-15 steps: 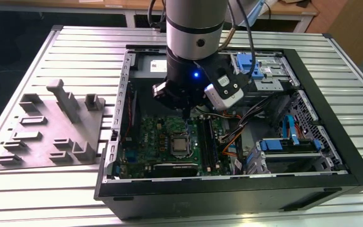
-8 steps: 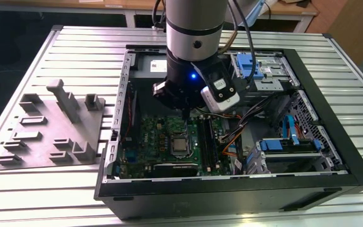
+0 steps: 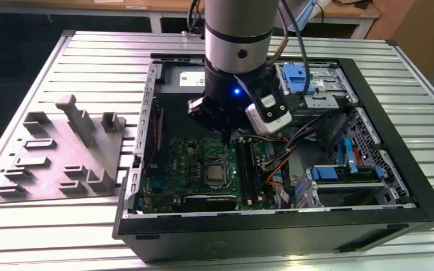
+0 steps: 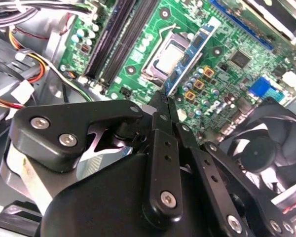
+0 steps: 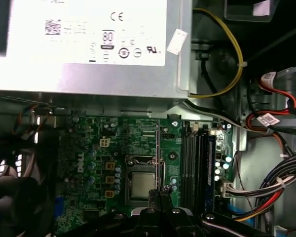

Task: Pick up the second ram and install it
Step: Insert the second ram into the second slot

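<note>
Pincer [image 4: 164, 101] pinches the second ram [image 4: 190, 52], which hangs above the processor socket [image 4: 164, 60] inside the open computer case [image 3: 277, 232], memory slots [image 4: 119, 42] just beside that socket.

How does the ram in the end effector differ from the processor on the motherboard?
The second ram is long and narrow; the processor is square and silvery. The end effector holds the ram on edge over the motherboard; the processor lies flat in its socket.

Slatted metal table [image 3: 104, 62] carries open computer case [image 3: 277, 231], grey fixture block [image 3: 43, 169] beside.
</note>
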You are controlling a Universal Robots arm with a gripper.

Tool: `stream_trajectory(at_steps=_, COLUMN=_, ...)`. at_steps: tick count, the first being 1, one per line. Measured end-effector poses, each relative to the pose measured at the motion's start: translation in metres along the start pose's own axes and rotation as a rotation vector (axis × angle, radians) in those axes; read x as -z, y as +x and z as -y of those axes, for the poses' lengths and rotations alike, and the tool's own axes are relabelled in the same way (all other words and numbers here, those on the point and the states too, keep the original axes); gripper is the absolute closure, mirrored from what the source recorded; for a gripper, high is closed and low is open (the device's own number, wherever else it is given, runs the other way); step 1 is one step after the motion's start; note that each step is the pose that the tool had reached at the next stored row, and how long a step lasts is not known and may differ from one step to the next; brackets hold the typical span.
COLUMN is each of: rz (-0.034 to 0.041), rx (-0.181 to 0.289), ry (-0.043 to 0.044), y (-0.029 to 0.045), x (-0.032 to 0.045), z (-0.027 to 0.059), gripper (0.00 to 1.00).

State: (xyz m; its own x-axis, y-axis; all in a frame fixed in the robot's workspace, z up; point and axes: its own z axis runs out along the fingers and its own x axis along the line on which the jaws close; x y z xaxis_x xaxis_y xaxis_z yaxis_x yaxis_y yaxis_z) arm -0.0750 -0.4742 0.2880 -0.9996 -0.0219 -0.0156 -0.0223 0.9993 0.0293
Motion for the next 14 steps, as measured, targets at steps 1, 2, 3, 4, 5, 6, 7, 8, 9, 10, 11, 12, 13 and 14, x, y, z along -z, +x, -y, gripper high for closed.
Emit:
stream_trajectory(at_steps=1, rz=0.0000, rx=0.000, ry=0.0000, y=-0.0023, x=-0.0002, z=0.0001, gripper=0.88)
stream_trajectory(at_steps=2, rz=0.0000, rx=0.000, ry=0.0000, y=-0.0046, x=-0.0004, z=0.0001, gripper=0.88)
stream_trajectory(at_steps=3, rz=0.0000, rx=0.000, ry=0.0000, y=-0.0073, x=-0.0007, z=0.0002, gripper=0.88)
stream_trajectory(at_steps=4, rz=-0.0001, rx=0.000, ry=-0.0001, y=-0.0100, x=-0.0009, z=0.0003, gripper=0.88)
stream_trajectory(at_steps=5, rz=-0.0001, rx=0.000, ry=-0.0001, y=-0.0127, x=-0.0012, z=0.0004, gripper=0.88)
stream_trajectory(at_steps=6, rz=-0.0001, rx=0.000, ry=-0.0002, y=-0.0155, x=-0.0015, z=0.0006, gripper=0.88)
stream_trajectory(at_steps=7, rz=-0.0001, rx=0.000, ry=-0.0002, y=-0.0180, x=-0.0018, z=0.0008, gripper=0.88)
stream_trajectory(at_steps=8, rz=-0.0003, rx=0.000, ry=-0.0001, y=-0.0201, x=-0.0020, z=0.0009, gripper=0.88)
stream_trajectory(at_steps=9, rz=-0.0003, rx=0.000, ry=0.0000, y=-0.0214, x=-0.0023, z=0.0010, gripper=0.88)
stream_trajectory(at_steps=10, rz=-0.0003, rx=0.000, ry=0.0000, y=-0.0223, x=-0.0031, z=0.0013, gripper=0.88)
stream_trajectory(at_steps=11, rz=-0.0002, rx=-0.001, ry=-0.0001, y=-0.0229, x=-0.0042, z=0.0016, gripper=0.88)
stream_trajectory(at_steps=12, rz=-0.0002, rx=-0.001, ry=-0.0003, y=-0.0232, x=-0.0057, z=0.0018, gripper=0.88)
stream_trajectory(at_steps=13, rz=-0.0002, rx=-0.002, ry=-0.0002, y=-0.0234, x=-0.0072, z=0.0020, gripper=0.88)
stream_trajectory(at_steps=14, rz=-0.0002, rx=-0.002, ry=-0.0002, y=-0.0236, x=-0.0086, z=0.0021, gripper=0.88)
